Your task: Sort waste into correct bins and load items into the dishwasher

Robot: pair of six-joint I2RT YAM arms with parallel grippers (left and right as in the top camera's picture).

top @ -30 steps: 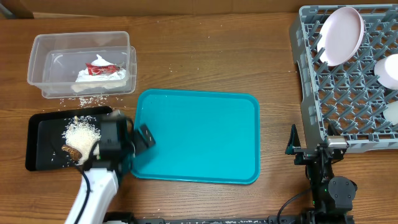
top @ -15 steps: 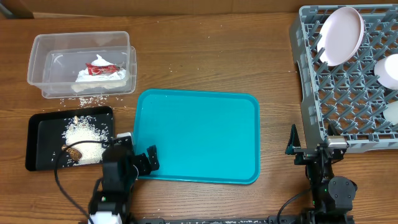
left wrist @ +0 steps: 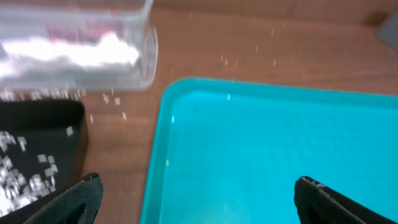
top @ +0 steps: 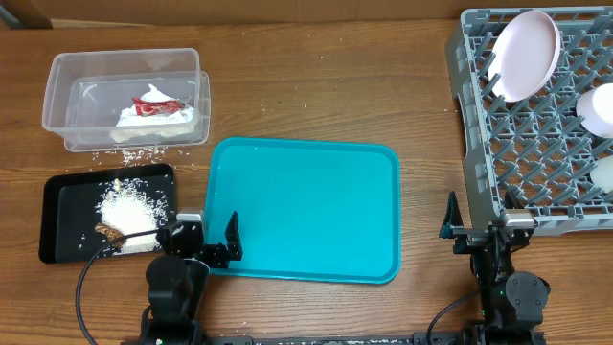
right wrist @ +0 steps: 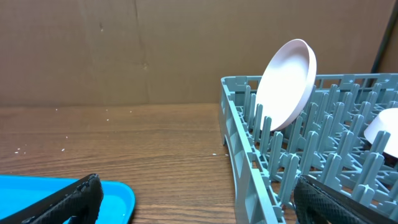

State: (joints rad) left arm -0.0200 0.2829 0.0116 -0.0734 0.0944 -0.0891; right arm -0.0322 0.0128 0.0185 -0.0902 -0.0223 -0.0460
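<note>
The clear tub [top: 126, 96] at the back left holds the white tissue [top: 158, 117] and the red wrapper [top: 155, 105]; it shows blurred in the left wrist view [left wrist: 74, 43]. The black tray [top: 67, 206] holds rice and brown scraps [top: 124, 216]. The grey dish rack [top: 536, 125] at the right holds the pale pink plate [top: 522, 53] upright and two white bowls [top: 599, 107]; the plate also shows in the right wrist view [right wrist: 286, 84]. My left gripper [top: 203, 238] is open and empty at the teal tray's front left corner. My right gripper [top: 476, 228] is open and empty by the rack's front. Chopsticks are out of view.
The teal serving tray [top: 306, 211] lies in the middle of the table. Loose rice grains [top: 134, 153] are scattered on the wood between the tub and the black tray. The rack's near wall [right wrist: 249, 180] stands close to my right gripper.
My left arm has pulled back from over the black tray toward the table's front edge and is still moving, above the table, by the teal tray's corner. The right arm has not moved.
</note>
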